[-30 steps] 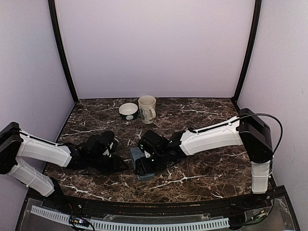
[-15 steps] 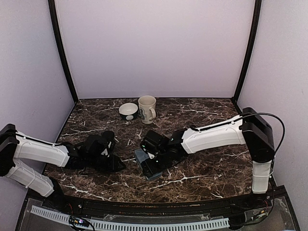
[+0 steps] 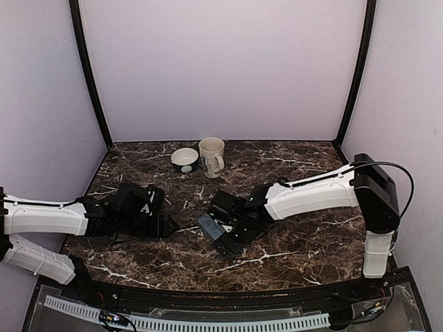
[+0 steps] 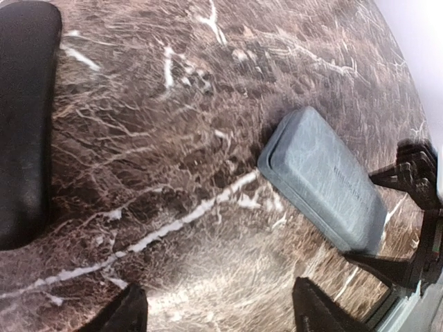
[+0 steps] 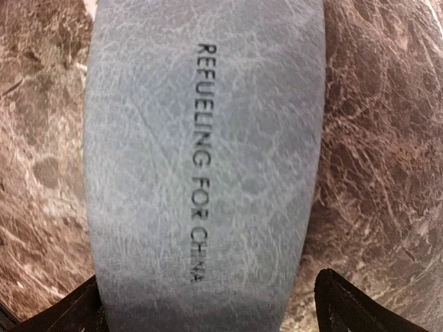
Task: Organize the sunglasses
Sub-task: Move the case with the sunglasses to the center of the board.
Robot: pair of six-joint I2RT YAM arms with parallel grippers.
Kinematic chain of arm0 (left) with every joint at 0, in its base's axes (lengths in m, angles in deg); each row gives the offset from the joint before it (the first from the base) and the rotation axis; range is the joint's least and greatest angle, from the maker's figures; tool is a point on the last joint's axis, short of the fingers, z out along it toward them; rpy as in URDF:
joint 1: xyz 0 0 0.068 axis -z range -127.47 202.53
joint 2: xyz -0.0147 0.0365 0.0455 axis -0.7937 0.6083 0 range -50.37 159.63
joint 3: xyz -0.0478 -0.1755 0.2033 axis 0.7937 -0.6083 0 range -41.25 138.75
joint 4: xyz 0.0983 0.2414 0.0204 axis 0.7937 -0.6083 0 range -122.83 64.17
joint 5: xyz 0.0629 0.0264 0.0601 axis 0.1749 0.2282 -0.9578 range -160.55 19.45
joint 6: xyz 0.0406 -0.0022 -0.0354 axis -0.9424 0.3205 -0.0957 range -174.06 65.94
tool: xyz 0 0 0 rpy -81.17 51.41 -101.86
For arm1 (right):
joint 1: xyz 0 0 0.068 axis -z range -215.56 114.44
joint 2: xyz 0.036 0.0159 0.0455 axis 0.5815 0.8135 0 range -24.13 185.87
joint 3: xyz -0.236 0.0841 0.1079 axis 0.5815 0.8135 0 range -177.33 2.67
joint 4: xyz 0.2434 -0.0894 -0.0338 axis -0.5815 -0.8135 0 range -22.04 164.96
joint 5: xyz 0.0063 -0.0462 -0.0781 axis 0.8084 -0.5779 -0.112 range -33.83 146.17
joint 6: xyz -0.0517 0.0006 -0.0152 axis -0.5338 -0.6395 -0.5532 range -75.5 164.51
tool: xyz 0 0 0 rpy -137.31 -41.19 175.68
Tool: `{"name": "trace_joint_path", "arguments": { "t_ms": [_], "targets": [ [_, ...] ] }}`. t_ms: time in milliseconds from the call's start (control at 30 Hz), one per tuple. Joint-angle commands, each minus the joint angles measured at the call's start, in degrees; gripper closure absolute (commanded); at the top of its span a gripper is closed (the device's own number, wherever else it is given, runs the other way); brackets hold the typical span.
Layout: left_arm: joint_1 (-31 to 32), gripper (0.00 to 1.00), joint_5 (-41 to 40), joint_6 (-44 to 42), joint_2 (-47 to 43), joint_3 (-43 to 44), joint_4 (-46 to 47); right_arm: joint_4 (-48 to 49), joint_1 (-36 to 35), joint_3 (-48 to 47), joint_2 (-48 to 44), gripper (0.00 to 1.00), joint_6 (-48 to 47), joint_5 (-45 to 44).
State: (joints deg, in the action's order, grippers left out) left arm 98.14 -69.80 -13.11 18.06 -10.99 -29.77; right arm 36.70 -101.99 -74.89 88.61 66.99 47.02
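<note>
Jaws of right gripper (image 5: pixel 206 304) stand open astride the grey-blue glasses case (image 5: pixel 208 124), probably to align it; left gripper (image 4: pixel 220 312) open, empty.

A robot test booth, some lab setup. Plain lilac walls (image 3: pixel 221 69) and black corner posts (image 3: pixel 90 76) enclose one marbled worktop (image 3: pixel 297 252).

Centre blocked by grey-blue case (image 4: pixel 322 181); mug (image 3: pixel 212 157), bowl (image 3: pixel 185 160) crowd back edge.
</note>
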Motion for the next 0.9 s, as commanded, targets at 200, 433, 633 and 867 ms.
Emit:
{"name": "trace_joint_path", "arguments": {
  "t_ms": [200, 433, 633, 867],
  "targets": [
    [-5.39, 0.17, -1.8, -4.52, -0.42, 5.23, -4.15, 5.81, -0.1, 8.55, -12.05, 0.0, 0.91, -1.84],
    [-6.75, 0.17, 1.86, -6.24, 6.5, 10.47, -1.07, 12.68, -0.1, 16.0, -19.44, 0.0, 4.8, -2.06],
    [-7.55, 0.17, 5.54, -5.4, 11.2, 11.05, 3.84, 13.04, -0.56, 14.1, -17.31, 0.0, 4.94, -2.13],
    [-7.9, 0.17, 7.67, -4.13, 14.99, 10.22, 6.97, 9.78, -1.68, 5.47, -8.55, 0.0, 2.27, -5.92]
  ]
}}
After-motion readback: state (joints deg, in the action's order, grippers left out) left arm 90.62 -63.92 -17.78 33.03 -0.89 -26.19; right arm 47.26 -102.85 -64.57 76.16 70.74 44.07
